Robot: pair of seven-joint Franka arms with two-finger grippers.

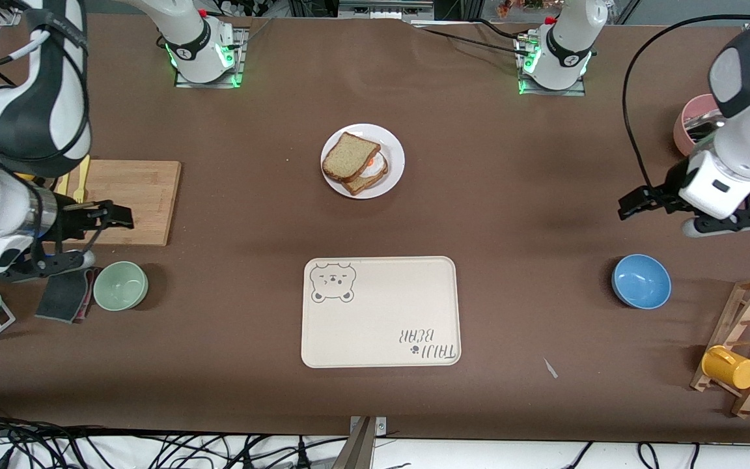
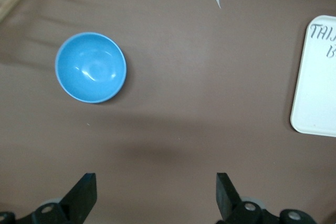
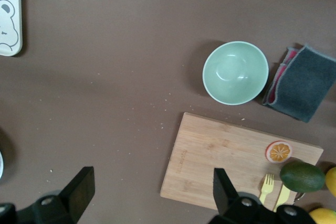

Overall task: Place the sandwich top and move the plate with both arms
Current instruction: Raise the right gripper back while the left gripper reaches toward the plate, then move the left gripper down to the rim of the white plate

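Front view: the plate is seen mid-table, nearer the robots' bases than the cream bear-print tray. On the plate the sandwich top is laid tilted over a lower slice; an orange-and-white filling, probably a fried egg, is glimpsed between them. The tray is seen to hold nothing. A blue bowl toward the left arm's end and a green bowl toward the right arm's end are both noted as holding nothing. A pink bowl is partly hidden by the left arm.

The left gripper is held in the air over bare table between the plate and the pink bowl's end; in the left wrist view its fingers are spread wide with nothing between them. The right gripper is held over the edge of a wooden cutting board; in the right wrist view its fingers are likewise spread wide and nothing is held.

A dark grey cloth is recorded touching the green bowl. On the board an orange slice, an avocado and a yellow fork are seen. A wooden rack with a yellow cup stands near the blue bowl. No object lies between plate and tray.
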